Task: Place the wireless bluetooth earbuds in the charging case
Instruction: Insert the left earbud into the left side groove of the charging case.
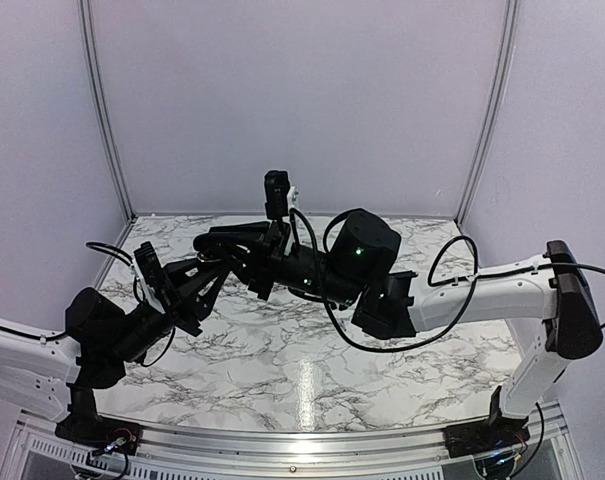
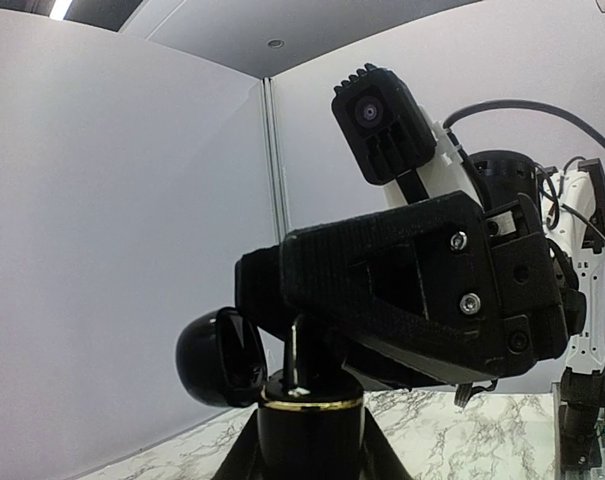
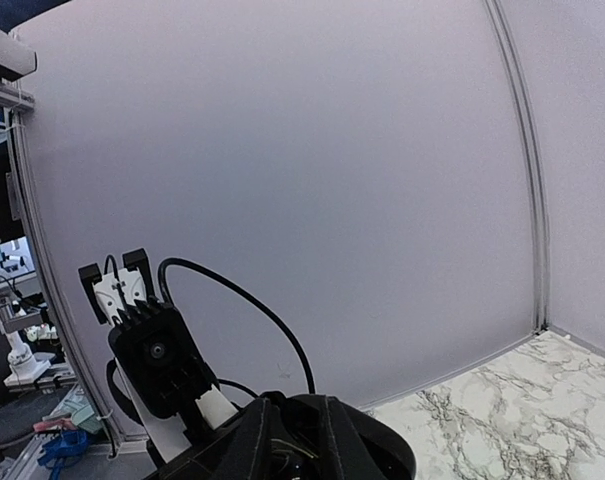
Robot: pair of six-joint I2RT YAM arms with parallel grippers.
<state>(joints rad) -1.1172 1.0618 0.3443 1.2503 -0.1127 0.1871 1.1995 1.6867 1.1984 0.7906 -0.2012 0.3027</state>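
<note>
The charging case (image 2: 310, 425) is glossy black with a gold rim. It stands upright in my left gripper (image 2: 312, 445), which is shut on its body, and its lid (image 2: 215, 357) hangs open to the left. My right gripper (image 2: 304, 335) comes down on the case's open top. Its tips are shut on a thin glossy black earbud (image 2: 298, 352) that stands in the case's mouth. In the top view both grippers (image 1: 214, 268) (image 1: 250, 262) meet above the left part of the table, and the case is hidden among them. In the right wrist view the fingers (image 3: 257, 440) show.
The marble table (image 1: 302, 370) lies below the raised arms, with pale walls on three sides. The right arm's cable (image 1: 452, 260) loops above the table on the right. The left wrist camera (image 3: 162, 360) sits close to the right gripper.
</note>
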